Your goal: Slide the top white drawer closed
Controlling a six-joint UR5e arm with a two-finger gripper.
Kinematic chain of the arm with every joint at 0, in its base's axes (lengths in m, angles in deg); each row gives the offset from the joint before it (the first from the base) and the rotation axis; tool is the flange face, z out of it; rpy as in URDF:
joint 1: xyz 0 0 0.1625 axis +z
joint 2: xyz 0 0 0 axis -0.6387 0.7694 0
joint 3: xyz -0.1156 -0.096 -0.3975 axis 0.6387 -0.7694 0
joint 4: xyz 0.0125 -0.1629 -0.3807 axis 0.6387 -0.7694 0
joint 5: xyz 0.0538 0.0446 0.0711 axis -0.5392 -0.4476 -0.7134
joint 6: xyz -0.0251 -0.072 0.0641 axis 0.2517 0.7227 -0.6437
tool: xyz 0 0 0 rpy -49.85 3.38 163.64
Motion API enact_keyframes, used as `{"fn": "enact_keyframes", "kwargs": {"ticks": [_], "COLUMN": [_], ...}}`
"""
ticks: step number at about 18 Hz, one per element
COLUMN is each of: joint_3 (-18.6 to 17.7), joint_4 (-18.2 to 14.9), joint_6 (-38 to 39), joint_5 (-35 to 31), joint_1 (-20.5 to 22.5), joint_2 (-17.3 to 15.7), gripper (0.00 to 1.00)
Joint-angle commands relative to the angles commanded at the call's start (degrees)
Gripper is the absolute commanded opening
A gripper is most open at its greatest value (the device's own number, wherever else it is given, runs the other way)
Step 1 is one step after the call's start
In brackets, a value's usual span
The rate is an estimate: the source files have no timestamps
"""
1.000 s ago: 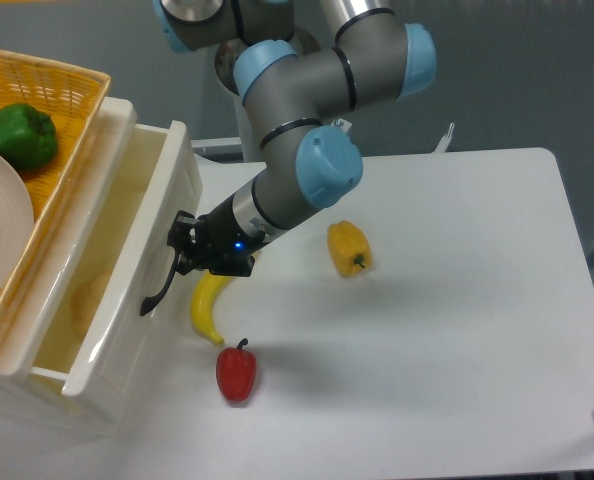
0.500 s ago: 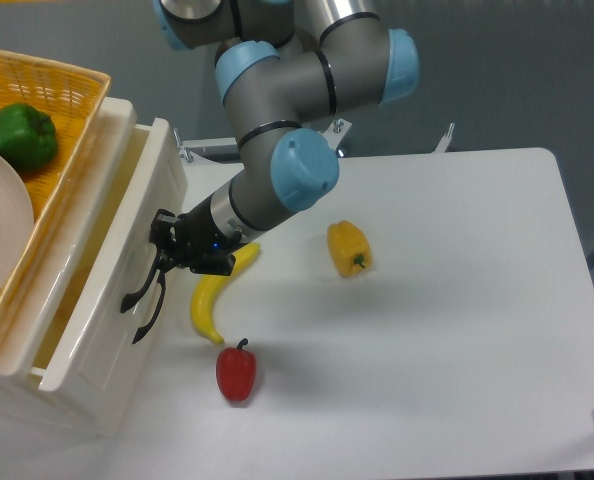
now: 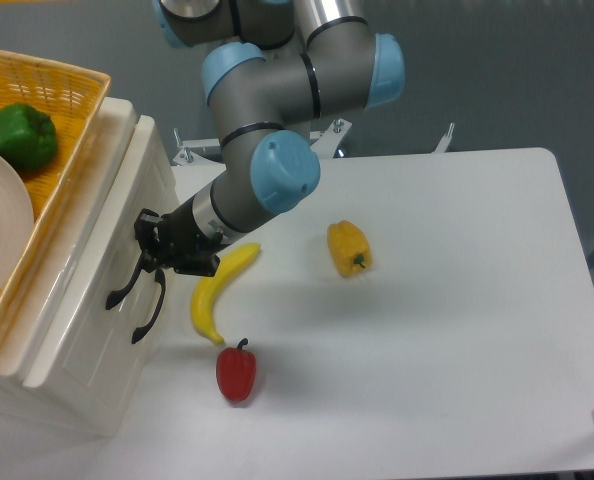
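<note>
- Progress: the top white drawer sits at the left edge of the table, under the yellow basket. Its panelled front looks about flush w/ the cabinet face; no open cavity shows. Judged from that, the slide is done or nearly so.
- What's left, prob.: a last bit of push if any gap remains, then letting go and backing the arm off to the right. A thin seam runs along the drawer's top edge; can't tell if that's a real gap or just the rim line.
- Gripper is right at the drawer front, at the upper end of the top black handle. The lower drawer's handle hangs just beside and below it, untouched as far as I can see.
- Fingers: dark on dark against the handle, so I can't tell how wide they are spread, or whether they pinch the handle or only press on the front. They at least look to be touching it.
- Nearby, not involved: banana just right of the gripper, red pepper nearer the camera, yellow pepper further right, green pepper in the basket.
</note>
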Motion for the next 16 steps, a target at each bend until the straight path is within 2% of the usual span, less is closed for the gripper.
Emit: {"fn": "enact_keyframes", "kwargs": {"ticks": [5,8,14,16], "joint_3": [0.0,0.0,2.1,2.8], "joint_4": [1.0,1.5,1.8,1.8], "joint_6": [0.8,0.3,0.2,0.2], "joint_5": [0.0,-0.2,-7.7,-8.3], "joint_1": [-0.5,-0.3,1.9,3.7], "joint_2": [0.2,0.3,0.5,0.6], "gripper": [0.0,0.2,0.34,0.34]}}
